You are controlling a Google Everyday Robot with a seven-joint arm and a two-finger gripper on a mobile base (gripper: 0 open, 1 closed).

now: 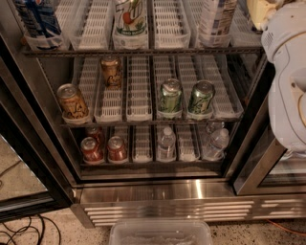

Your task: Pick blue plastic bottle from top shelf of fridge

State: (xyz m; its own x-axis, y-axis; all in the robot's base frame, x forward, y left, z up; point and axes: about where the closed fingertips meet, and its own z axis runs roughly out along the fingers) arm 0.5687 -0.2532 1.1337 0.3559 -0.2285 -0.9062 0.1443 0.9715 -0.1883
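Observation:
The fridge point(162, 191) stands open in front of me. At the top of the view, the top shelf point(143, 50) carries white slotted lane trays. A plastic bottle point(217, 19), with a pale blue label and nutrition text, stands in a right-hand lane; its cap is cut off by the view's top edge. A dark-blue-labelled bottle point(36, 19) stands at the far left and a white-labelled bottle point(130, 16) in the middle. My white arm point(287, 81) fills the right side. My gripper point(263, 12) shows as a cream part at the top right corner, just right of the bottle with nutrition text.
The middle rack holds brown cans point(71, 101) and green cans point(170, 95). The bottom rack holds red cans point(91, 149) and small water bottles point(166, 143). A clear plastic bin point(160, 233) sits on the floor below the steel grille point(172, 210). The dark door frame point(28, 143) is at left, with cables point(19, 229) on the floor.

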